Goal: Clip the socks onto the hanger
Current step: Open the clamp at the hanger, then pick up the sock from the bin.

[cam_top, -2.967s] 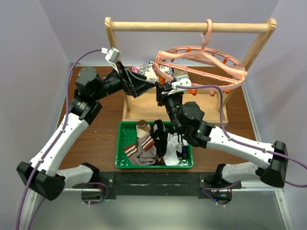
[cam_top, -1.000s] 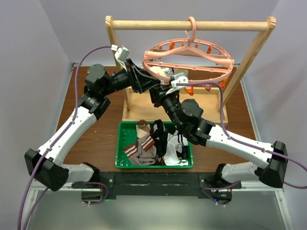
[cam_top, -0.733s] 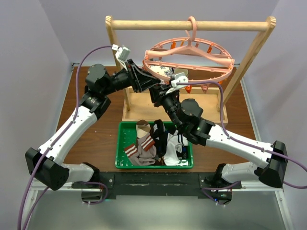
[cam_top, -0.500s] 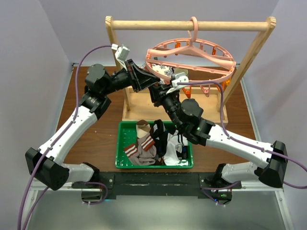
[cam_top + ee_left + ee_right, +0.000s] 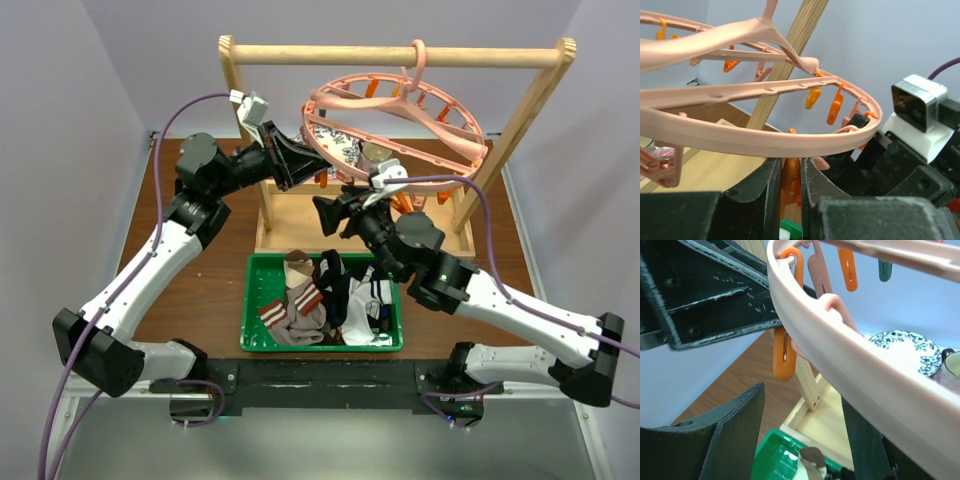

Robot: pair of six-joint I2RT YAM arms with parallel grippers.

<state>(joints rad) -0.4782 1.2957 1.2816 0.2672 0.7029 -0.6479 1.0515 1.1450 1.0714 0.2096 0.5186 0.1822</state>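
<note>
— Now, where do your hands stand?

— Left gripper (image 5: 791,172) pinched tight on an orange clip (image 5: 790,186) that hangs just under the near rim of the pink hanger (image 5: 765,145). Right gripper (image 5: 802,402) wide, nothing in it, just below the same rim and close beside the left.

— And the socks?

— Socks (image 5: 300,305) heaped in the green tray (image 5: 248,300), nearer my bases than either hand and well apart from the clip. None on the hanger that I can see. Hanger hooked on the wooden rack (image 5: 390,55), hanging tilted.

— So how is this bit done properly?

— My reading: the left's job is to squeeze the clip so its mouth gapes, and to stop the ring swinging. Grip square across the clip with no twisting, or the rim rocks on its hook. Can't tell from here whether the mouth is open. The right should go down for one sock, take it by the cuff and bring that edge up into the mouth. Then the left lets go.
</note>
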